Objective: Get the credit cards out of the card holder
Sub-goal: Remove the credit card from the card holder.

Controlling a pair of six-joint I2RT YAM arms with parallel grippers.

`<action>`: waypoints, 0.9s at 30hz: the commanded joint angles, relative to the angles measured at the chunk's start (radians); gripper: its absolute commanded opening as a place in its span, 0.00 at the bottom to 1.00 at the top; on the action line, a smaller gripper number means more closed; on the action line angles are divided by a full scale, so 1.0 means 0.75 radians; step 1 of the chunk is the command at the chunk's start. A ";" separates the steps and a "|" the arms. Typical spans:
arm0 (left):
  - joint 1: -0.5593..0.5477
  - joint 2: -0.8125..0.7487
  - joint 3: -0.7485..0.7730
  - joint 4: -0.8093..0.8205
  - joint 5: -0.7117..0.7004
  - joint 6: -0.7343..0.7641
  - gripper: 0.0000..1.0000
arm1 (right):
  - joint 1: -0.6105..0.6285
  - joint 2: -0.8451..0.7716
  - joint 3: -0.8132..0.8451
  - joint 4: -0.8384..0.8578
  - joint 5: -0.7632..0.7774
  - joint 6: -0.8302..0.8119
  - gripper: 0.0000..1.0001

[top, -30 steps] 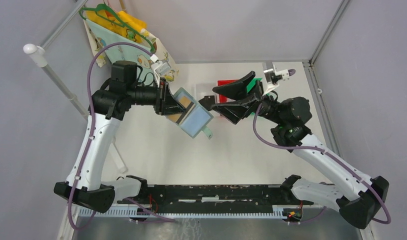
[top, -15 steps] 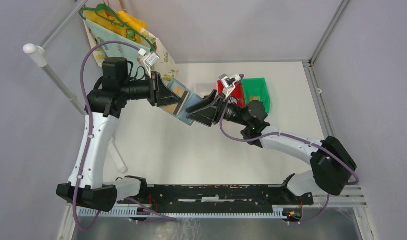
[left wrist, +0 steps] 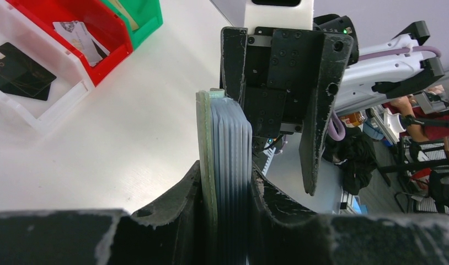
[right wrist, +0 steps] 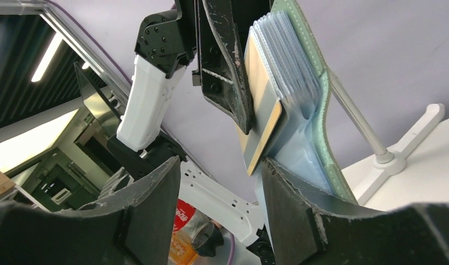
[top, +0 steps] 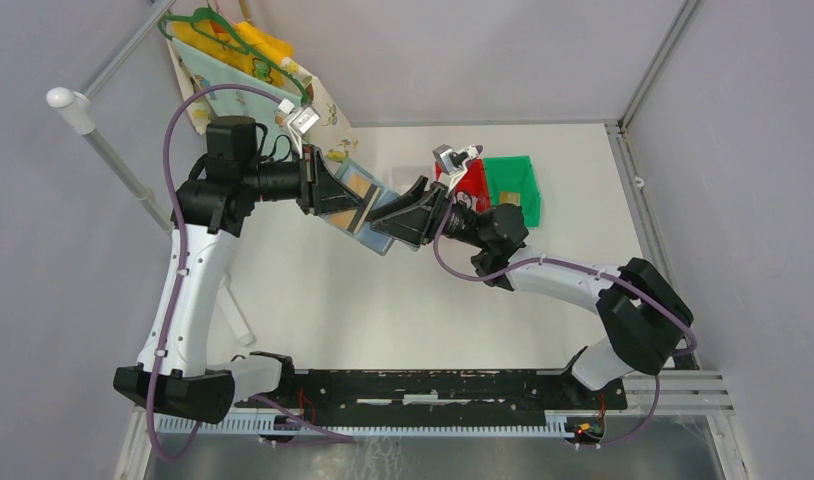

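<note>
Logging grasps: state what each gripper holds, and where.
Left gripper clamps the card holder across its thickness, at one end; right gripper is part open, with the card holder between its fingers.

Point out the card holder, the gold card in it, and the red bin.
card holder [left wrist: 230, 160]: left wrist view, on the edge of its stacked clear pockets.
gold card [right wrist: 261, 105]: right wrist view, on its exposed face.
red bin [left wrist: 113, 34]: left wrist view, on its inner side wall.

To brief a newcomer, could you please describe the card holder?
Above the table's far half, the left gripper meets the right gripper. The card holder is the flat grey-blue wallet the left clamps, showing tan cards, unlike the red bin and green bin nearby.
</note>
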 commanded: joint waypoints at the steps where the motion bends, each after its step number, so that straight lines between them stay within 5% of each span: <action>1: 0.000 -0.028 0.009 0.064 0.183 -0.074 0.07 | 0.006 0.029 0.038 0.181 0.014 0.078 0.61; 14: 0.001 -0.068 -0.077 0.172 0.206 -0.164 0.22 | 0.041 0.164 0.088 0.374 0.112 0.221 0.42; 27: 0.001 -0.061 -0.109 0.178 0.317 -0.196 0.43 | 0.044 0.161 0.031 0.329 0.215 0.231 0.29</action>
